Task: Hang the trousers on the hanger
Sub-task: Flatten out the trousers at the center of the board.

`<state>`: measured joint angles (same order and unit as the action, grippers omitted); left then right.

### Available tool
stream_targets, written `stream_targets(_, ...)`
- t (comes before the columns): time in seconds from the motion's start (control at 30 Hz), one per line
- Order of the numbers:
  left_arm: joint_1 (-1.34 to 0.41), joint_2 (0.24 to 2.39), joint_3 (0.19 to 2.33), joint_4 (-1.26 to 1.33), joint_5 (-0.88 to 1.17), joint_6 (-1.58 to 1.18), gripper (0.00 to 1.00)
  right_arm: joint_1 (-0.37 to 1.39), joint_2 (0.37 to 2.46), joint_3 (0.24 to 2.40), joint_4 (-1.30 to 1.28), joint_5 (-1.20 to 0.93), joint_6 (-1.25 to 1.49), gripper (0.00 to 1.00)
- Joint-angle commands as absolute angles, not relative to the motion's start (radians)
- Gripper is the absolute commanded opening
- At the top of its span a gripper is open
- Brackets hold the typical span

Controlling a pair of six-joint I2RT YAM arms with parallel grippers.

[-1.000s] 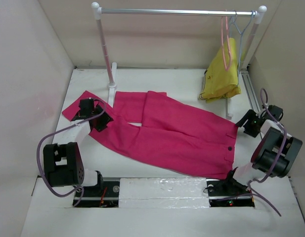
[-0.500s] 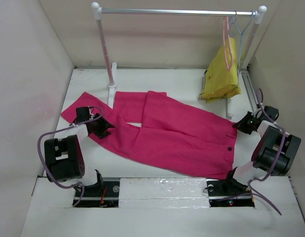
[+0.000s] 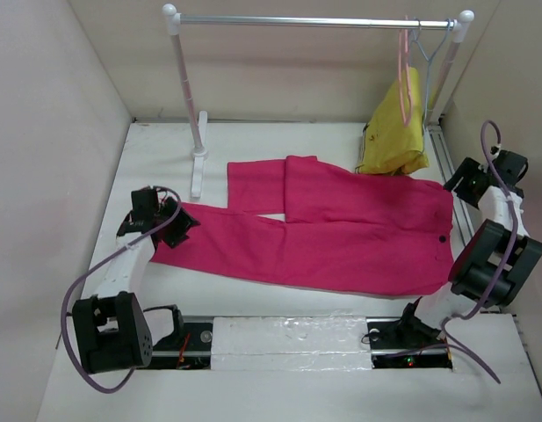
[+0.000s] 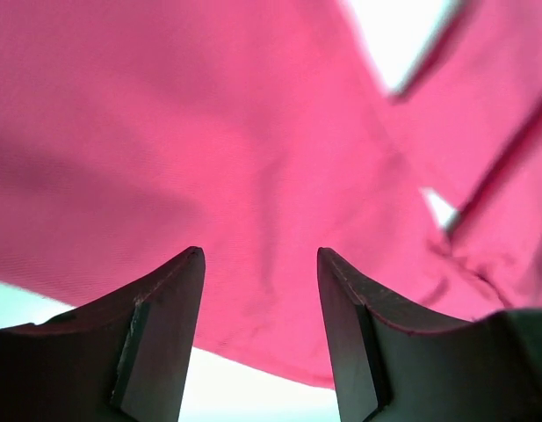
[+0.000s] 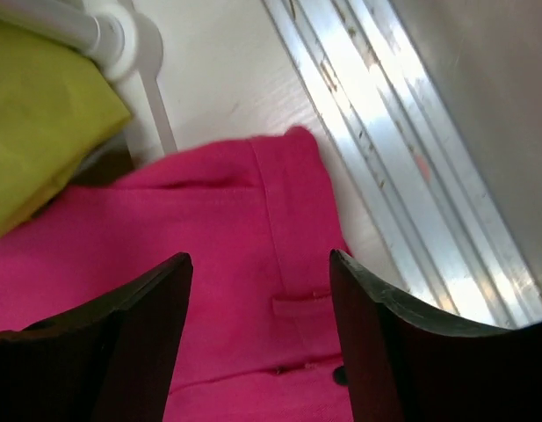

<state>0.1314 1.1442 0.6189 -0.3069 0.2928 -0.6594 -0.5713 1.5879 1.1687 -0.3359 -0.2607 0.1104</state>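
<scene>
While the large bright magenta-pink cloth trousers (image 3: 341,233) lie flat on the white surface (image 3: 156,149), waistband to the right and legs running left, one arm stands at each end of the garment. The left hand (image 3: 169,230) sits over the hem of the nearer leg, its fingers (image 4: 165,334) moderately parted, with cloth showing between them and nothing pinched. The right hand (image 3: 459,186) hovers at the far corner of the waistband, fingers (image 5: 121,334) spread wide and empty (a belt loop and a button show just below them).

The thin salmon-pink triangular hanger (image 3: 401,61) hangs at the right end of the metal clothes rail (image 3: 319,21), just beside a pale blue-grey hanger (image 3: 429,48) and above a mustard-yellow garment (image 3: 393,132), well apart from the trousers.

The step in hand appears to be straightening the trousers flat. To do it well, each hand should probably descend until the lower finger slides under the cloth edge, close on all layers together, then both should lift evenly so the garment stays taut.
</scene>
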Motion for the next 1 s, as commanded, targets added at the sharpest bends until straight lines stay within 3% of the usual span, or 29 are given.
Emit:
stream_targets(0.0,0.084,1.124,0.774,-0.292,0.216,-0.627,0.50,-0.545,1.488,1.106,-0.376,-0.245,0.095,0.69)
stream_targets(0.03,0.049,1.143,0.797,-0.263,0.200,-0.647,0.50,-0.532,1.403,1.033,-0.355,-0.248,0.121,0.61)
stream_targets(0.07,0.023,1.163,0.851,-0.243,0.172,-0.652,0.50,-0.519,1.357,0.996,-0.348,-0.247,0.135,0.34)
stream_targets(0.13,-0.043,1.264,0.911,-0.215,0.082,-0.652,0.51,-0.453,1.269,0.918,-0.350,-0.235,0.164,0.00)
stream_targets(0.33,-0.167,1.655,1.215,-0.290,0.018,-0.566,0.50,-0.321,0.951,0.631,-0.366,-0.317,0.160,0.00)
stream_targets(0.43,-0.178,1.767,1.285,-0.294,0.040,-0.515,0.50,-0.235,0.853,0.560,-0.382,-0.437,0.140,0.20)
stream_targets(0.47,-0.178,1.788,1.317,-0.299,0.052,-0.506,0.50,-0.179,0.839,0.549,-0.391,-0.451,0.140,0.33)
stream_targets(0.57,-0.215,1.857,1.362,-0.304,0.087,-0.457,0.50,-0.082,0.815,0.502,-0.390,-0.483,0.140,0.46)
stream_targets(0.87,-0.249,1.988,1.325,-0.267,0.075,-0.459,0.42,0.179,0.746,0.466,-0.384,-0.382,0.238,0.47)
stream_targets(0.93,-0.258,2.006,1.328,-0.270,0.068,-0.459,0.33,0.233,0.752,0.477,-0.376,-0.354,0.253,0.47)
stream_targets(0.97,-0.258,2.006,1.331,-0.267,0.066,-0.456,0.14,0.250,0.765,0.488,-0.376,-0.347,0.256,0.47)
